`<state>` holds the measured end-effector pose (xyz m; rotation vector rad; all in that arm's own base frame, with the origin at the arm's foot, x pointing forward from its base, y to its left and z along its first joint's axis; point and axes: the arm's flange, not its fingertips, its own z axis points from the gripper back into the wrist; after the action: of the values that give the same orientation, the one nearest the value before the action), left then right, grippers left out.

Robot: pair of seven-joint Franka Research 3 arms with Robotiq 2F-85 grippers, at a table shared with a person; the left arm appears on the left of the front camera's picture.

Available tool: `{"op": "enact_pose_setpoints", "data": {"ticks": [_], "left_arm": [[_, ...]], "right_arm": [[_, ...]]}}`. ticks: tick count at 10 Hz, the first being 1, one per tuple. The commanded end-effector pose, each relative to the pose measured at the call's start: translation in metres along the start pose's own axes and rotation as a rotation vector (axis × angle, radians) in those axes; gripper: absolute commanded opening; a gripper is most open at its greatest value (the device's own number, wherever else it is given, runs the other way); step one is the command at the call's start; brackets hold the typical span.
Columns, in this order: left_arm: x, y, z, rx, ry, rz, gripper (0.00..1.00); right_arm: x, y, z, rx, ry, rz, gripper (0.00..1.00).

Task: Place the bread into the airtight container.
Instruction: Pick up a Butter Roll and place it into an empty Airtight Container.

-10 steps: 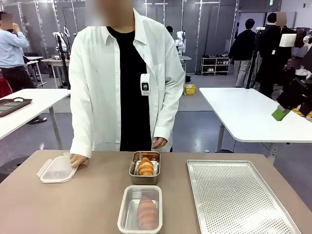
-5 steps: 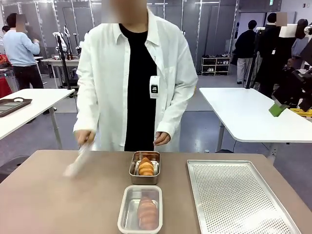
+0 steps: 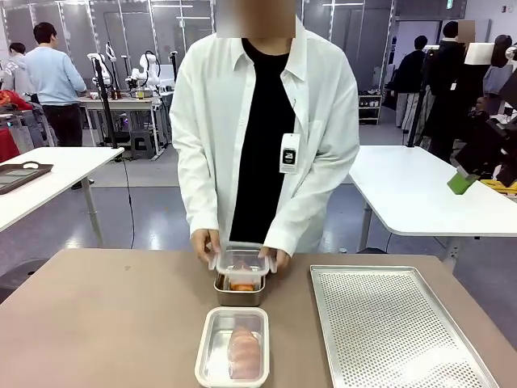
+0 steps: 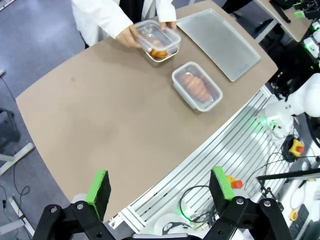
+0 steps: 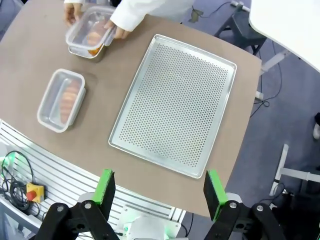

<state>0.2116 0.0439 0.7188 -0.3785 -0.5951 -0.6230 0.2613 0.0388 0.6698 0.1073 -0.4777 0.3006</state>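
The left gripper (image 4: 159, 192) hangs high above the near edge of the brown table (image 4: 90, 115), its green-padded fingers (image 4: 99, 186) spread wide apart with nothing between them. The right gripper (image 5: 159, 192) is likewise raised above the table's near edge, its fingers (image 5: 106, 185) also well apart and empty.

Far ahead of the left fingers, at the table's far side, a person in a white coat holds a clear plastic lid (image 3: 241, 259) with both hands, one hand (image 3: 204, 244) on each end, over the small metal airtight container (image 3: 239, 288). The orange-brown bread roll (image 3: 241, 285) lies inside that container, partly seen under the lid. Whether the lid is pressed fully down I cannot tell.

Closer to the fingers, just beside that container, sits a second container with a clear lid (image 3: 233, 348), closed, with another pale brown roll (image 3: 245, 353) inside.

Straight ahead of the right fingers lies a large perforated metal tray (image 5: 177, 102), bare, beside the two containers and apart from them.
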Motion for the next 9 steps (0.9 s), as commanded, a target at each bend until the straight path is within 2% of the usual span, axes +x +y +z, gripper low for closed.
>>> {"op": "enact_pose_setpoints", "data": {"ticks": [1,9], "left_arm": [[0.0012,0.0,0.0006,0.007,0.004,-0.012,1.0],[0.0012,0.0,0.0006,0.007,0.004,-0.012,1.0]], "right_arm": [[0.0005,-0.0029,-0.0002,-0.002,0.001,0.02,0.89],[0.0005,-0.0029,-0.0002,-0.002,0.001,0.02,0.89]]}}
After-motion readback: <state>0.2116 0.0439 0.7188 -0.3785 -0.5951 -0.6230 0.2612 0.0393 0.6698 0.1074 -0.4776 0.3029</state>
